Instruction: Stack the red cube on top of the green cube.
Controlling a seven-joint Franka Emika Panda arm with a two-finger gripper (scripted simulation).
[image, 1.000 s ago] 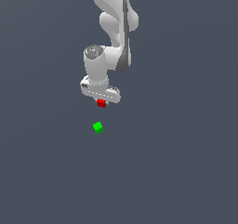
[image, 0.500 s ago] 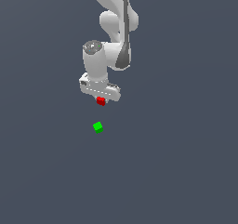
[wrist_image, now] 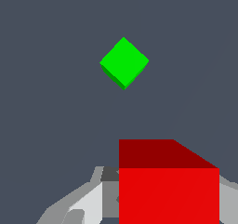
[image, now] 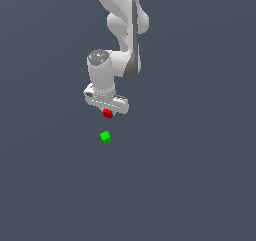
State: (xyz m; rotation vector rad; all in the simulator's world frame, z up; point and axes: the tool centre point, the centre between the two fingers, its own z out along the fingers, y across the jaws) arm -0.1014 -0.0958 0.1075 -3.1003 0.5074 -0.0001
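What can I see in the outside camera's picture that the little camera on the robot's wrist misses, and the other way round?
Only the exterior view shows much of the white arm and the gripper from outside. Only the wrist view shows the red cube close up, large between the gripper's grey fingers. Both show the red cube held in the gripper and the green cube lying apart from it on the grey floor.

Red cube (image: 107,113) aloft, apart from green cube (image: 105,136) lying lower on the grey floor.
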